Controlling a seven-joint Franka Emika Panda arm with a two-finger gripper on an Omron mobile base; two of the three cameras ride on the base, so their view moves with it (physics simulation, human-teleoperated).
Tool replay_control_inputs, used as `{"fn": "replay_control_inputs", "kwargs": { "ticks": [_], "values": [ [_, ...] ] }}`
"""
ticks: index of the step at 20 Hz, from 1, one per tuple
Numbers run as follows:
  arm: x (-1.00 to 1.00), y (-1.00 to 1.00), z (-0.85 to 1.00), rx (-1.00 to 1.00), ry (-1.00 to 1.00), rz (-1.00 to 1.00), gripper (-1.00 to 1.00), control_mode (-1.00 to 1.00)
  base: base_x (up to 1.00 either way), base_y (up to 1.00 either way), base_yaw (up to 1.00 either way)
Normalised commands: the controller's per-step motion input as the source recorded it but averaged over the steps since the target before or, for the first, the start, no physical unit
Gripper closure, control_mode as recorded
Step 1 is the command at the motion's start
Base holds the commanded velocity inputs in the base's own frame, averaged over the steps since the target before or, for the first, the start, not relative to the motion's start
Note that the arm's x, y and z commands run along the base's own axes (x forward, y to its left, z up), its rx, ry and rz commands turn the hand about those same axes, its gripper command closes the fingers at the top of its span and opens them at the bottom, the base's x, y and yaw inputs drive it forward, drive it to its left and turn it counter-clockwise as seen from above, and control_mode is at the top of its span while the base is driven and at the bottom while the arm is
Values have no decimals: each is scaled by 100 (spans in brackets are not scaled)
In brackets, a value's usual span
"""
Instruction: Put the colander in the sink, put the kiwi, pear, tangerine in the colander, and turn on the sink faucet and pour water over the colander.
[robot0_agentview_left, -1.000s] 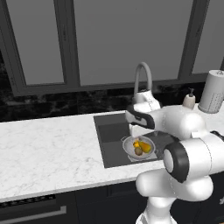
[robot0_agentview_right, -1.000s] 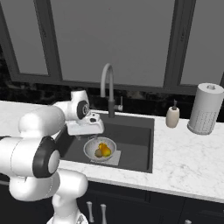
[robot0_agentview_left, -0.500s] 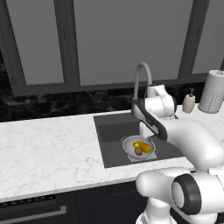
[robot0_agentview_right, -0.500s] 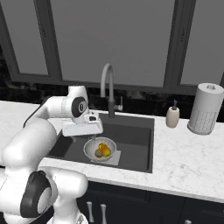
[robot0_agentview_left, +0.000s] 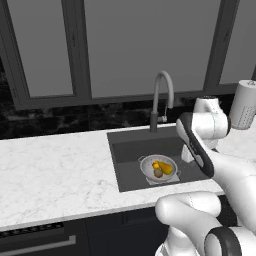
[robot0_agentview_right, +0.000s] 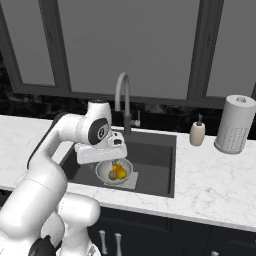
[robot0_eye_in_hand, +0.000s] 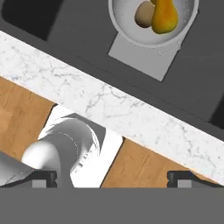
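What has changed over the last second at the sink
The arm drew its hand back toward the front counter edge. Nothing was picked up or let go. The colander with the pear, kiwi and tangerine, and the faucet, stayed put.

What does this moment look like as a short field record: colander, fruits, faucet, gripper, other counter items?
colander: in the sink, on the pale patch of its floor; colander
fruits: kiwi and pear side by side in the colander; tangerine behind them
sink faucet: at the back rim of the sink, spout arched toward the basin; no water visible
gripper: above the front counter edge, fingertips wide apart, holding nothing
other items: soap bottle and paper towel roll on the counter right of the sink
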Motion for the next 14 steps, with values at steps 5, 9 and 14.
{"fn": "replay_control_inputs", "kwargs": {
  "ticks": [5, 9, 14],
  "values": [
    [-3, -51, 22, 28, -3, 25, -100, -100, 0, 0, 0],
    [4, -44, 9, 36, -13, 33, -100, -100, 0, 0, 0],
    [31, -42, 1, 32, -14, 28, -100, -100, 0, 0, 0]
  ]
}}
